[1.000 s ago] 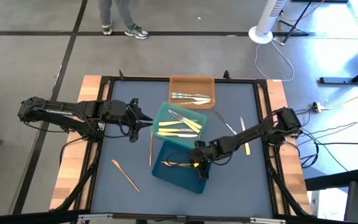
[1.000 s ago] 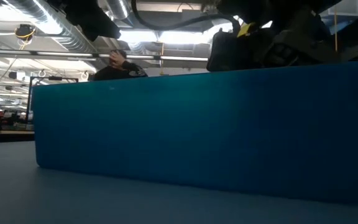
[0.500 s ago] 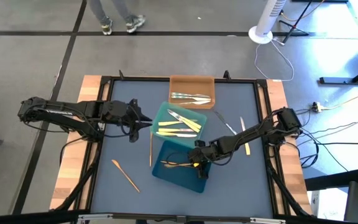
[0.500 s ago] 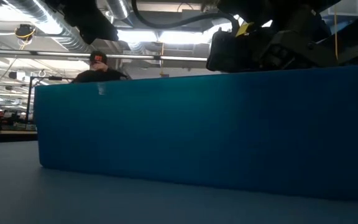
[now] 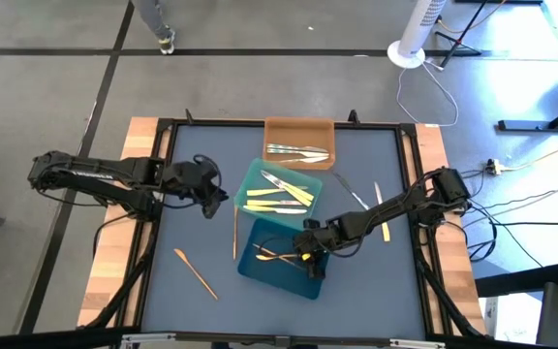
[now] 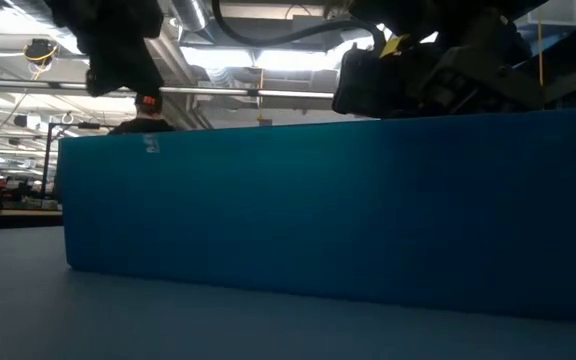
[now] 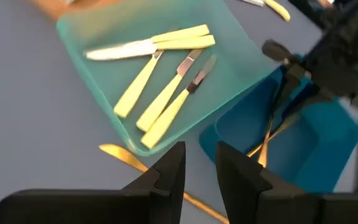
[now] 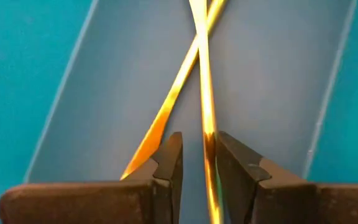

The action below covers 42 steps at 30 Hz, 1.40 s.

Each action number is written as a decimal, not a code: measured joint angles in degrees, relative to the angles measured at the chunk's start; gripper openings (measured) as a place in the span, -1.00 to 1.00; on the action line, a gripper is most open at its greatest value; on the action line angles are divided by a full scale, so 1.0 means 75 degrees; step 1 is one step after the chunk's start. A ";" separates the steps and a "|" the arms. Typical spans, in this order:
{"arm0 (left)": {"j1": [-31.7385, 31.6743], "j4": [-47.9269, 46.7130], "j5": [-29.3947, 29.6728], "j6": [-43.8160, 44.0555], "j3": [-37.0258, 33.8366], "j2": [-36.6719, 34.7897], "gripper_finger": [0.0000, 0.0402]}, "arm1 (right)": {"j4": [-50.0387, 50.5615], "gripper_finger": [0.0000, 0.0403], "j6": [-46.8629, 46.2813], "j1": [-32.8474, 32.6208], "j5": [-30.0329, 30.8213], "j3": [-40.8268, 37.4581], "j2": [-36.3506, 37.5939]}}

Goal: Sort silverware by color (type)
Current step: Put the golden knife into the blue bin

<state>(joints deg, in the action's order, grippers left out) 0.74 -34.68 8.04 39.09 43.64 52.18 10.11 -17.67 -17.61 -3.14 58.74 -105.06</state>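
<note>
High view, right hand (image 5: 307,254): over blue tray (image 5: 310,281), fingers slightly apart around gold utensil (image 8: 205,93).
Left hand (image 5: 223,193): beside teal tray (image 5: 252,176), narrowly parted, empty.

Two gold utensils (image 8: 194,62) lie crossed on the blue tray's floor (image 8: 272,93), one running between the slightly parted jaws.

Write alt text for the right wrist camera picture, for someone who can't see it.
The right claw, its dark fingers slightly apart, hangs over the floor of the dark blue rectangular plastic tray, with a slim gold metal utensil running between its fingertips. A second gold metal utensil crosses it, forming an X. Whether the fingers touch the first one is unclear.
</note>
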 joint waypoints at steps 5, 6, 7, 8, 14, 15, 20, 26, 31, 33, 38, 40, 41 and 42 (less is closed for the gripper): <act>0.0275 -0.0007 0.0058 0.1477 0.0000 0.0000 -0.59 | 0.0011 -0.58 -0.0006 -0.0002 -0.0208 0.0000 0.0024; 0.0351 -0.0008 0.0061 0.1704 0.0000 0.0000 -0.59 | 0.0056 -0.58 -0.0006 -0.0003 -0.0211 0.0000 0.0067; 0.0434 -0.0007 0.0063 0.1918 0.0000 0.0010 -0.59 | 0.0058 -0.58 -0.0006 -0.0003 -0.0213 0.0002 0.0099; 0.0522 -0.0001 0.0063 0.2133 0.0000 0.0057 -0.59 | 0.0051 -0.58 -0.0006 -0.0003 -0.0213 0.0032 0.0112; 0.0999 -0.0047 0.0019 0.3201 0.0020 0.0557 -0.59 | 0.0665 -0.58 0.0025 -0.0001 -0.0249 0.0344 0.0490; 0.1057 -0.0044 -0.0033 0.3296 0.0063 0.0700 -0.59 | 0.0803 -0.58 0.0029 -0.0003 -0.0254 0.0408 0.0575; 0.1312 -0.0073 -0.0224 0.3623 0.0446 0.1437 -0.59 | 0.1426 -0.58 0.0348 -0.0009 -0.0195 0.0617 0.1050; 0.1418 -0.0559 -0.0264 0.3960 0.1184 0.2430 -0.59 | 0.2151 -0.58 0.0667 -0.0009 0.0093 0.0638 0.1794; 0.1415 -0.1505 -0.0262 0.4275 0.1832 0.3329 -0.59 | 0.2714 -0.58 0.1008 -0.0009 0.0518 0.0638 0.2375; 0.1415 -0.1731 -0.0270 0.4497 0.1962 0.3680 -0.59 | 0.2815 -0.58 0.1026 -0.0009 0.0718 0.0638 0.2545; 0.1430 -0.1763 -0.0435 0.4788 0.1976 0.4488 -0.59 | 0.3015 -0.58 0.1036 -0.0009 0.1011 0.0635 0.2675; 0.1430 -0.1753 -0.0474 0.4798 0.1976 0.4801 -0.59 | 0.3057 -0.58 0.1038 -0.0009 0.1015 0.0635 0.2678; 0.1427 -0.1732 -0.0511 0.4805 0.1976 0.4960 -0.59 | 0.3085 -0.58 0.1038 -0.0009 0.1017 0.0635 0.2678; 0.1427 -0.1679 -0.0550 0.4814 0.1976 0.5095 -0.59 | 0.3106 -0.58 0.1038 -0.0009 0.1017 0.0635 0.2678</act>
<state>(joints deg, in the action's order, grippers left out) 11.44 -47.27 3.91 75.19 58.46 90.40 33.40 -9.89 -17.67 4.49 63.51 -84.97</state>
